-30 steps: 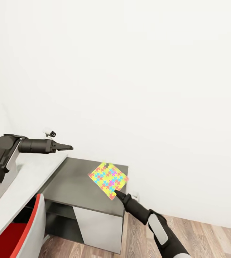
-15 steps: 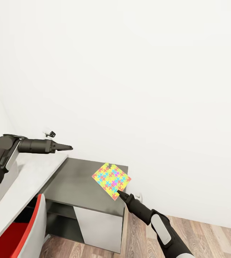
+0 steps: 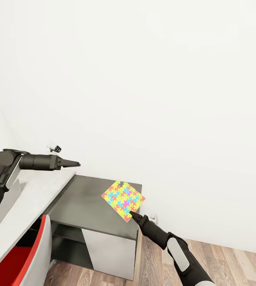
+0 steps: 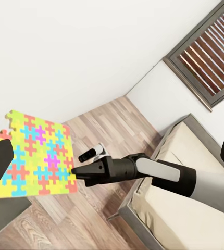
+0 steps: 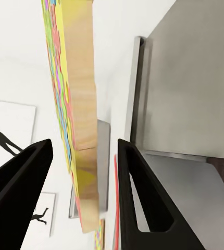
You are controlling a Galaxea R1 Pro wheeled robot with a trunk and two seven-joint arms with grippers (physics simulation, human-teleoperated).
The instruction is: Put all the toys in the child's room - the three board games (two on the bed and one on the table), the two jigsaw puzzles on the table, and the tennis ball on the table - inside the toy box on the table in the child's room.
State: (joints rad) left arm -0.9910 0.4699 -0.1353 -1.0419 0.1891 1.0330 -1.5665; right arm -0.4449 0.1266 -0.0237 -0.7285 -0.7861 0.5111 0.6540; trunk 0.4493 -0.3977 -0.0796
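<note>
My right gripper (image 3: pixel 131 214) is shut on one corner of a jigsaw puzzle (image 3: pixel 123 199), a thin square of yellow, pink, blue and green pieces. It holds the puzzle tilted in the air over the right end of the dark grey side desk (image 3: pixel 84 204). The right wrist view shows the puzzle (image 5: pixel 75 104) edge-on between the two black fingers (image 5: pixel 143 198). The left wrist view shows the same puzzle (image 4: pixel 31 156) pinched by the right gripper (image 4: pixel 76 172). My left gripper (image 3: pixel 74 163) hovers open above the white table top (image 3: pixel 28 200), well left of the puzzle.
A red and grey chair (image 3: pixel 34 254) stands at the lower left, tucked against the table. Wood-plank floor (image 3: pixel 227 258) lies to the right of the side desk, and a white wall rises behind it. The left wrist view shows the beige bed (image 4: pixel 195 219) and a window with blinds (image 4: pixel 208 54).
Over the last second my right gripper and the puzzle shifted slightly to the right; in the last half second they held still. The left arm has not moved.
</note>
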